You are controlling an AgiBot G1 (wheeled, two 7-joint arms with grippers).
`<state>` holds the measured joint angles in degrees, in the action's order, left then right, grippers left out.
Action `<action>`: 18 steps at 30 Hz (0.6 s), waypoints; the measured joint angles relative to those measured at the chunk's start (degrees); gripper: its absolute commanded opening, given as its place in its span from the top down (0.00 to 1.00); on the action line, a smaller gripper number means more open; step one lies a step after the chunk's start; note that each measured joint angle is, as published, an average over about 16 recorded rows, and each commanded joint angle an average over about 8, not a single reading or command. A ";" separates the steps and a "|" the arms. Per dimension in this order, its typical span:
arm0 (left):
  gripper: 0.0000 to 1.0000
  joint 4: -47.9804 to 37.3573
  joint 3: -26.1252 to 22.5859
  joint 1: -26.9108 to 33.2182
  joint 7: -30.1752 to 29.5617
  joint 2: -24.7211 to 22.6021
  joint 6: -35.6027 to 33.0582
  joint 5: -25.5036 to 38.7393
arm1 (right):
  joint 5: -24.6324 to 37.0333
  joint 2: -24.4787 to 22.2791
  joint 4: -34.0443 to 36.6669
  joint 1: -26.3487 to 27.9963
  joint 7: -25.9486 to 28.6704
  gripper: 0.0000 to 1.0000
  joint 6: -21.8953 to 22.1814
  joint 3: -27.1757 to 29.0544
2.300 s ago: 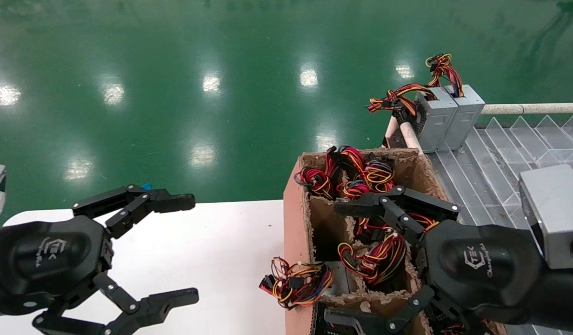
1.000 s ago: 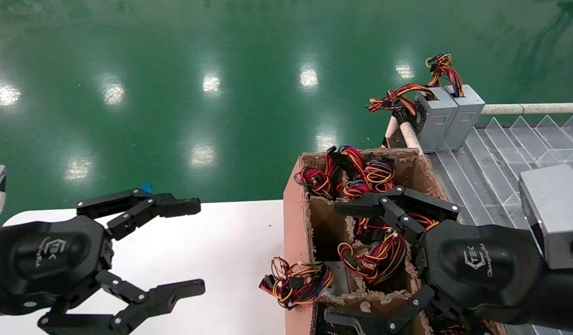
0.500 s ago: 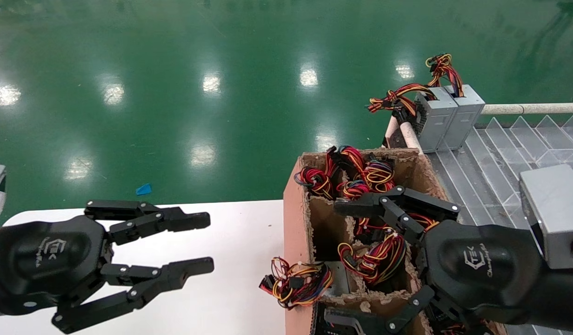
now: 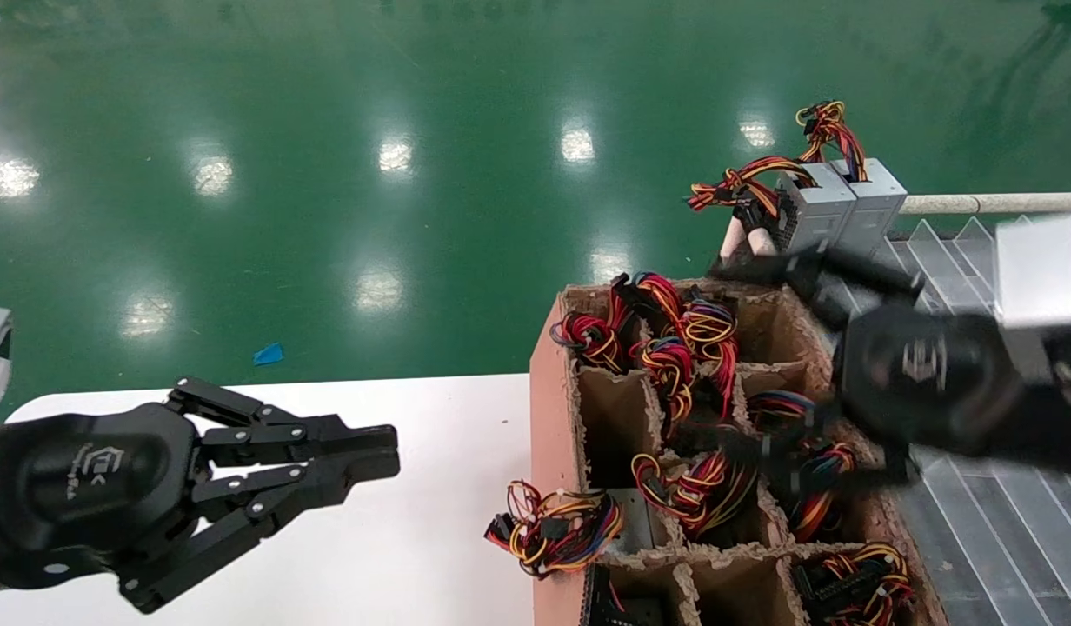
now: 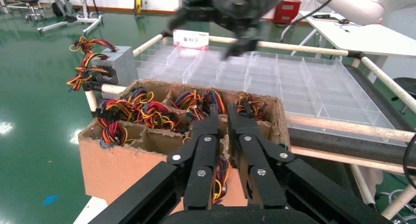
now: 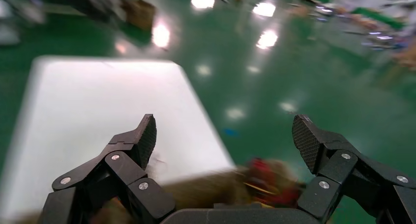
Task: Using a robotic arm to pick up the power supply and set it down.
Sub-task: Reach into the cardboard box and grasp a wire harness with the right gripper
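Note:
Power supplies stand in the compartments of a cardboard carton (image 4: 553, 409), showing mostly as wire bundles. A mostly red bundle (image 4: 699, 489) fills a middle compartment, and I cannot tell which unit is the task's power supply. My right gripper (image 4: 744, 361) hangs blurred above the carton's far right side, open and empty; in the right wrist view (image 6: 225, 136) only blurred carton and red wires (image 6: 267, 180) lie below its fingers. My left gripper (image 4: 388, 452) is over the white table (image 4: 431, 469), left of the carton, shut on nothing (image 5: 221, 111).
Two grey boxes (image 4: 827, 217) with orange-yellow wires stand at the far corner of a clear-divider rack (image 4: 935, 296) right of the carton. One wire bundle (image 4: 553, 530) hangs over the carton's left wall, above the table. Green floor lies beyond.
My left gripper has gone from wide open to shut, staying over the table. My right gripper has sunk a little and moved back and right off the carton's middle, still open.

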<state>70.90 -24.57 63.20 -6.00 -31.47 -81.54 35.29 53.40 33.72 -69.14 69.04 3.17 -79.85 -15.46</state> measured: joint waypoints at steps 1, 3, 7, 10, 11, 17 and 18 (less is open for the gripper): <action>1.00 0.00 0.00 0.00 0.00 0.00 0.00 0.00 | 1.14 0.34 0.60 0.58 -0.50 0.00 0.67 -0.23; 1.00 0.00 0.00 0.00 0.00 0.00 0.00 0.00 | 3.43 1.23 1.91 1.72 -1.31 0.00 1.90 -0.87; 1.00 0.00 0.00 0.00 0.00 0.00 0.00 0.00 | 7.53 3.52 4.76 3.77 -2.23 0.00 3.57 -2.63; 1.00 0.00 0.00 0.00 0.00 0.00 0.00 0.00 | 9.95 5.58 7.24 4.93 -2.54 0.15 4.32 -4.10; 1.00 0.00 0.00 0.00 0.00 0.00 0.00 0.00 | 10.66 6.29 8.14 5.27 -2.60 0.27 4.49 -4.60; 1.00 0.00 0.00 0.00 0.00 0.00 0.00 0.00 | 13.97 10.12 13.40 6.77 -3.06 0.94 5.04 -7.19; 1.00 0.00 0.00 0.00 0.00 0.00 0.00 0.00 | 14.35 10.63 14.20 6.94 -3.22 1.00 5.09 -7.49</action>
<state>70.90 -24.57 63.20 -6.00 -31.47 -81.54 35.29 67.75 44.35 -54.94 75.98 -0.06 -74.76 -22.96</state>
